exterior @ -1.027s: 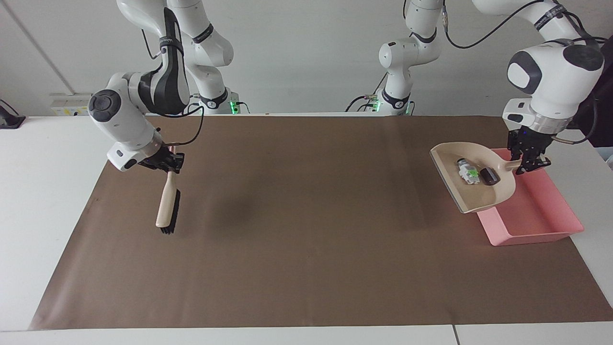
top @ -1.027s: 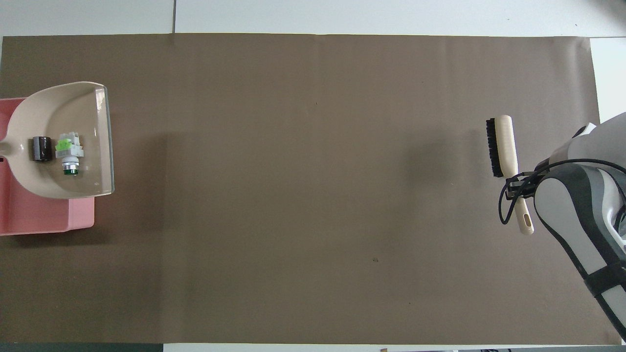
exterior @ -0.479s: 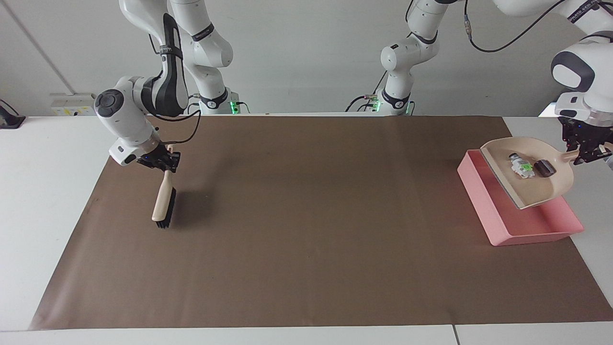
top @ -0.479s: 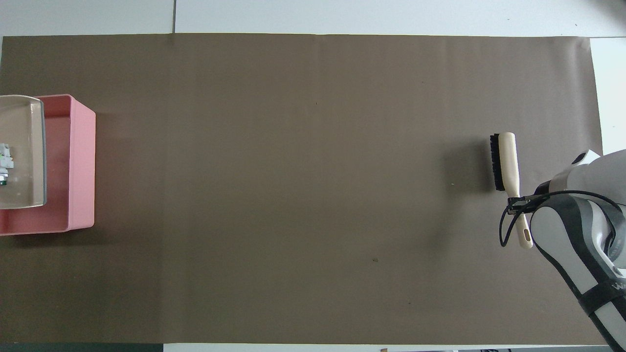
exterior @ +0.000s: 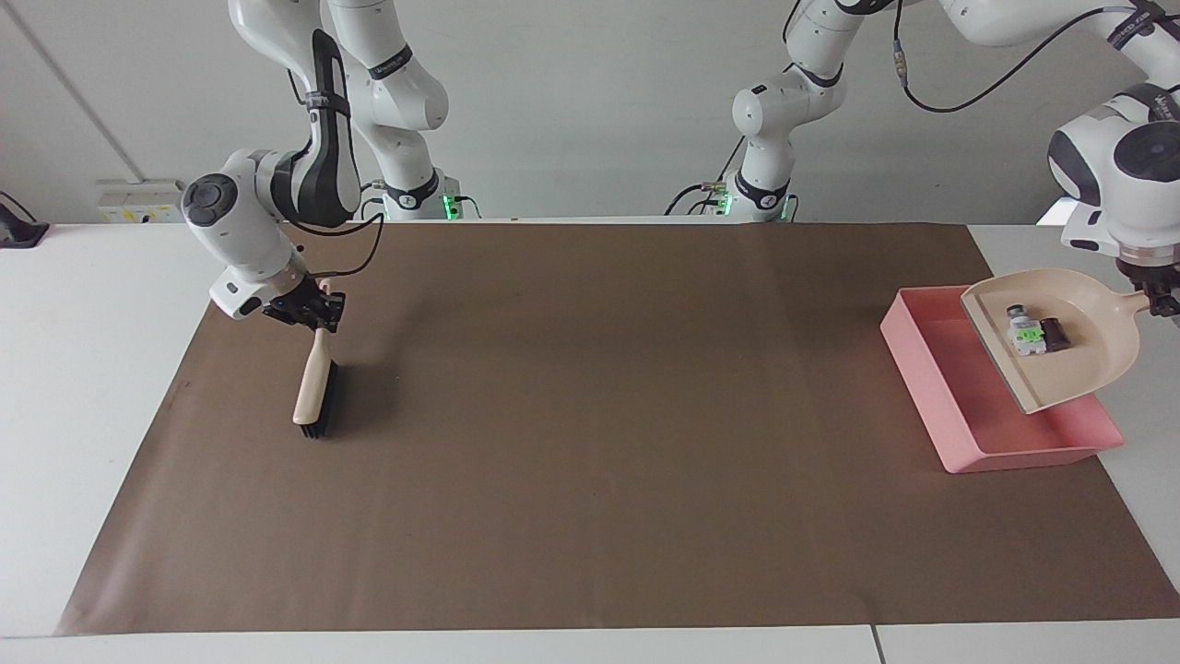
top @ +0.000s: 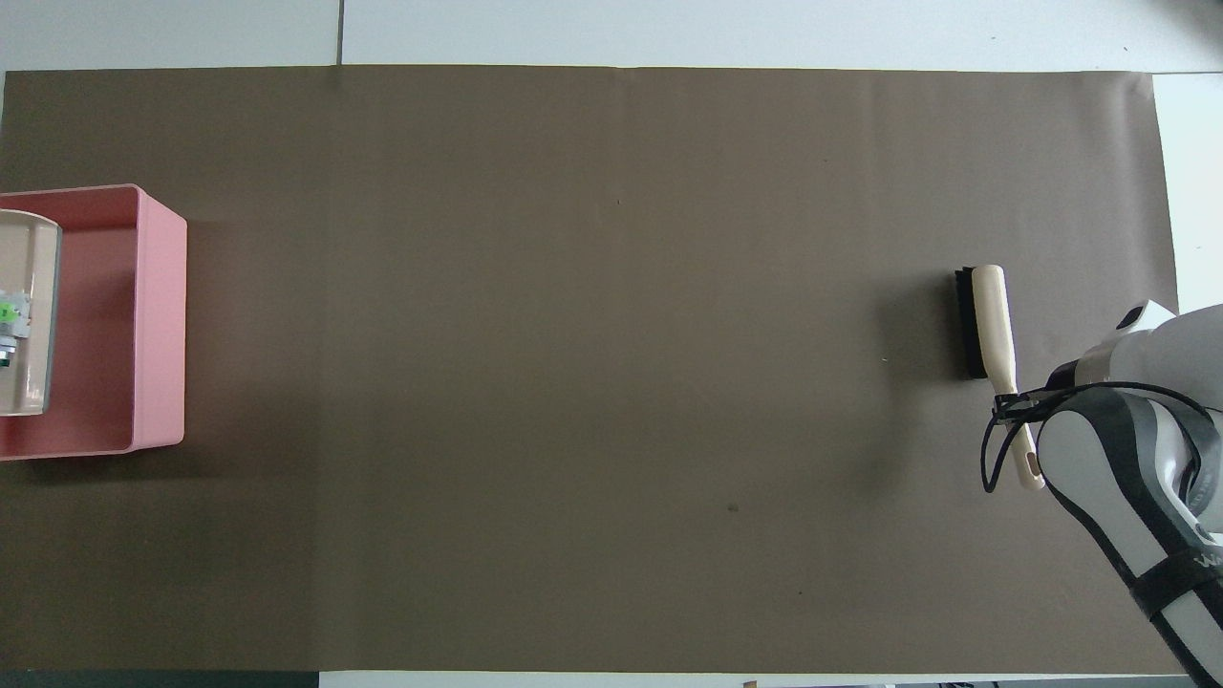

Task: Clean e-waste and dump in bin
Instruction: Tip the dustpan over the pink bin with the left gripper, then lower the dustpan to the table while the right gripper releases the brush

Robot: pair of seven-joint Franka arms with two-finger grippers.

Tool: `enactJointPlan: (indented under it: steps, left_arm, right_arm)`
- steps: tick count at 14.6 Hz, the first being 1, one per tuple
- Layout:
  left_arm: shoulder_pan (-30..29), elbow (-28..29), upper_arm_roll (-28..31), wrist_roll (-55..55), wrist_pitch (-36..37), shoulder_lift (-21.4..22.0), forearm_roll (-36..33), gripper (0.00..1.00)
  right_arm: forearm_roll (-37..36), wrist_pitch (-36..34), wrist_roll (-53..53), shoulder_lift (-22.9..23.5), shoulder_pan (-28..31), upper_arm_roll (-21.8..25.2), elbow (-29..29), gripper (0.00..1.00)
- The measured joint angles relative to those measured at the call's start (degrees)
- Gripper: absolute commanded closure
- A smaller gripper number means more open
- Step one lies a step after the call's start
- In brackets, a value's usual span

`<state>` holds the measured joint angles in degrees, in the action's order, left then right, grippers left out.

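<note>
My left gripper [exterior: 1160, 297], at the picture's edge in the facing view, is shut on the handle of the beige dustpan [exterior: 1097, 364], holding it tilted over the pink bin [exterior: 922, 369]. Both pieces of e-waste lie in the pan: the white and green scrap [exterior: 1023, 334] and the black block [exterior: 1056, 334]. From overhead, only the dustpan's lip end [top: 33, 373] and the white and green scrap [top: 11, 315] show over the bin [top: 158, 315]. My right gripper [exterior: 309, 312] is shut on the handle of a brush [exterior: 316, 387], whose bristles point down at the mat.
A brown mat [exterior: 590, 415] covers most of the white table. The bin sits at the left arm's end of the mat. The brush [top: 989, 320] is at the right arm's end, with the right arm [top: 1127, 478] over its handle.
The left arm carried the dustpan from the mat-side edge of the bin to over the bin, toward the left arm's end. The right arm drew the brush slightly toward the robots.
</note>
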<state>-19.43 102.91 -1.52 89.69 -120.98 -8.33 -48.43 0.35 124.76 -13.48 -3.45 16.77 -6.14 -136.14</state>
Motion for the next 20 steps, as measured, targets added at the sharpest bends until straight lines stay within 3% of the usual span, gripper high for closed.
enactJointPlan:
  steps: [2, 5, 7, 8, 10, 13, 14, 16, 20]
  left_arm:
    - [1.3, 1.2, 0.0, -3.2, 0.3, 0.0, -6.2, 1.0]
    - [2.8, 1.7, 0.0, -6.9, 2.5, 0.4, -12.7, 1.0]
    - [2.8, 1.3, 0.1, -7.0, 2.6, 1.1, -14.2, 1.0]
    - [2.8, 0.8, 0.1, -7.0, 2.8, 1.8, -14.4, 1.0]
    - [2.8, 0.4, -0.1, -6.6, 3.3, 4.2, -14.2, 1.0]
    - [4.8, 1.3, -0.4, -5.5, 5.4, 7.9, -6.9, 1.0]
    - [6.3, 1.8, -0.5, -5.5, 7.1, 8.5, -2.9, 1.0]
    - [9.5, 2.7, -0.7, -5.6, 9.2, 9.0, 4.0, 1.0]
    - [17.0, 8.9, -1.0, -9.2, 9.7, 10.1, 12.3, 1.0]
  right_arm:
    - [0.0, 0.0, -0.7, -0.2, 0.6, 0.0, -0.2, 0.76]
    - [0.0, 0.0, -0.7, -0.3, 0.7, 0.0, -0.3, 0.74]
    - [0.0, 0.0, -0.7, -0.3, 0.7, 0.0, -0.4, 0.69]
    - [0.0, 0.0, -0.7, -0.3, 0.7, 0.0, -0.4, 0.56]
    - [0.0, 0.0, -0.7, -0.4, 0.7, 0.0, -0.4, 0.52]
    - [0.0, 0.0, -0.7, -0.4, 0.7, 0.0, -0.4, 0.44]
    - [0.0, 0.0, -0.7, -0.4, 0.7, 0.0, -0.4, 0.35]
    - [0.0, 0.0, -0.7, -0.4, 0.7, 0.0, -0.4, 0.0]
    - [0.0, 0.1, -0.7, -0.5, 0.6, -0.3, 0.4, 0.0]
